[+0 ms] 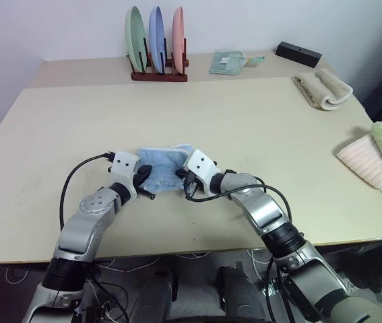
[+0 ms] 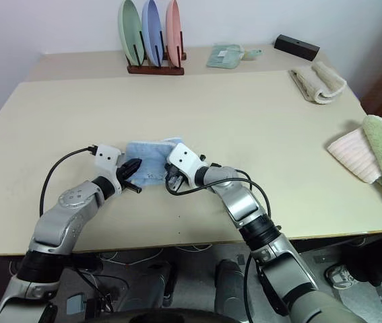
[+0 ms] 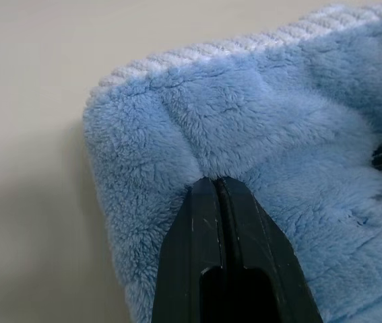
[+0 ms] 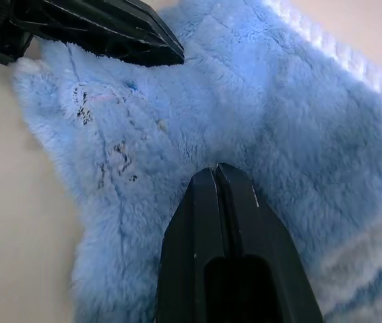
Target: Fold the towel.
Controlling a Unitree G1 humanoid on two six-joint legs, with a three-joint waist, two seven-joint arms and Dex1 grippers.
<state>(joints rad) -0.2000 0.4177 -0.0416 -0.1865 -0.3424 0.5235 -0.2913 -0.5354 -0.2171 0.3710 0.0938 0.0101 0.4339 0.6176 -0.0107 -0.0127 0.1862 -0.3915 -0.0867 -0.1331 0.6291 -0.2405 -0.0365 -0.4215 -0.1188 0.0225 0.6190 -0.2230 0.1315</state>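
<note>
The light blue towel point(image 1: 164, 163) lies bunched into a small heap near the table's front edge, its pale hem point(image 3: 197, 57) along the far side. Small dark marks point(image 4: 83, 113) show on its pile. My left gripper point(image 1: 145, 183) sits at the heap's left side, shut, its tips point(image 3: 215, 182) pinching a pucker of the cloth. At the right side my right gripper point(image 1: 184, 182) is shut too, with its tips point(image 4: 215, 169) dug into the towel. The right wrist view also shows the left gripper's black fingers point(image 4: 103, 30) resting on the cloth.
A wooden rack point(image 1: 158, 73) with three upright plates stands at the back. Beside it lie a mint-green dustpan point(image 1: 228, 62) and a black box point(image 1: 298, 52). A beige rolled towel point(image 1: 323, 89) lies at the back right; pink and green towels point(image 1: 376, 157) at the right edge.
</note>
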